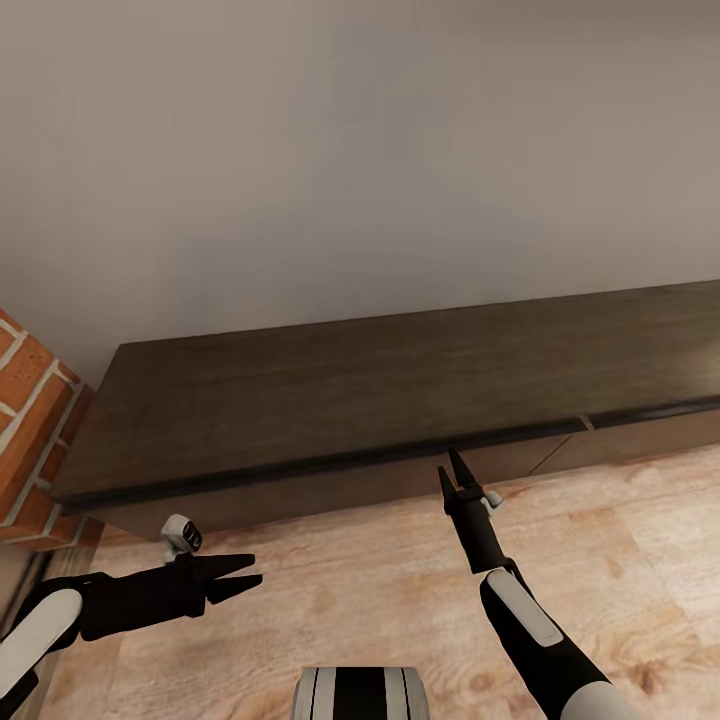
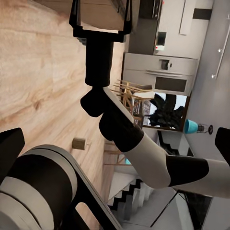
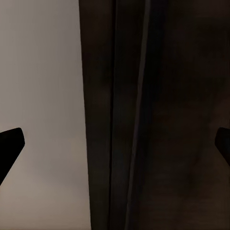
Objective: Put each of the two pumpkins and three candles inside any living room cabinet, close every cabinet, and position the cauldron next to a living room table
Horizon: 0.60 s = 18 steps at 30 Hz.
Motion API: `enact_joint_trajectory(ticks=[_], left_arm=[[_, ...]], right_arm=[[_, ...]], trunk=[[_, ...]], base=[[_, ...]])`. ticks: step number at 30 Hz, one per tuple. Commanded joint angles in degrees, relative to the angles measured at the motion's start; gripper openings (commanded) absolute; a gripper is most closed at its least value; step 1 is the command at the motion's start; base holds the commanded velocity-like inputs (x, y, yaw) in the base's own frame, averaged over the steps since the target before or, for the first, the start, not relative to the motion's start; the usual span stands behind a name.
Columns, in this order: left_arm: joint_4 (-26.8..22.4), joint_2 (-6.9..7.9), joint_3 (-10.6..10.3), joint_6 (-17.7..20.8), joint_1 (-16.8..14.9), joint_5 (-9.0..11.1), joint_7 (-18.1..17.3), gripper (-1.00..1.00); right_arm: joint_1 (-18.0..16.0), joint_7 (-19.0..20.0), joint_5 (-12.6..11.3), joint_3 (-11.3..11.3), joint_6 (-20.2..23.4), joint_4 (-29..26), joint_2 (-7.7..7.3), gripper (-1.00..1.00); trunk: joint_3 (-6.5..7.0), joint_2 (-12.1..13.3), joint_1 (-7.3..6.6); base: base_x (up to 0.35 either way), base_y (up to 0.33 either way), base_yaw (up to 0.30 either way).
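The long, low dark-brown cabinet [image 1: 330, 400] runs along the wall, its flat fronts flush and shut. My right gripper [image 1: 450, 466] is open, its tips just short of the cabinet's front top edge [image 3: 124, 115]. The left wrist view looks along the floor at that gripper [image 2: 99, 19], with its fingers spread. My left gripper [image 1: 254, 569] is open and empty, low over the wood floor and pointing right. One small beige candle [image 2: 79, 143] stands on the floor behind the right arm. The pumpkins and the cauldron are out of view.
A red brick wall [image 1: 30, 420] juts out at the cabinet's left end. A plain wall rises behind the cabinet. Wood floor [image 1: 350, 590] lies in front. The left wrist view looks toward wooden chairs [image 2: 127, 96], a potted plant [image 2: 165, 112] and kitchen units [image 2: 160, 72].
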Motion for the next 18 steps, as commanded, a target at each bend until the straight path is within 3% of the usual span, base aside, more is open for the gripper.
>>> enact_joint_trajectory(ticks=[1,12,18], left_arm=[[0.0,0.03,-0.1,0.2,0.0,0.0,-0.2,1.0],[0.0,0.06,-0.1,0.1,0.0,0.0,-0.1,1.0],[0.0,0.07,0.0,0.1,0.0,-0.2,0.0,1.0]], right_arm=[[0.0,0.2,-0.6,0.4,-0.3,0.0,-0.08,1.0],[0.0,0.2,-0.6,0.3,-0.3,1.5,-0.08,1.0],[0.0,0.2,-0.6,0.3,-0.3,1.8,-0.08,1.0]], trunk=[[-0.26,0.0,0.02],[-0.7,-0.1,0.07],[-0.7,-0.1,0.07]], base=[[0.002,0.0,0.0],[0.0,0.0,0.0],[0.115,0.028,0.0]])
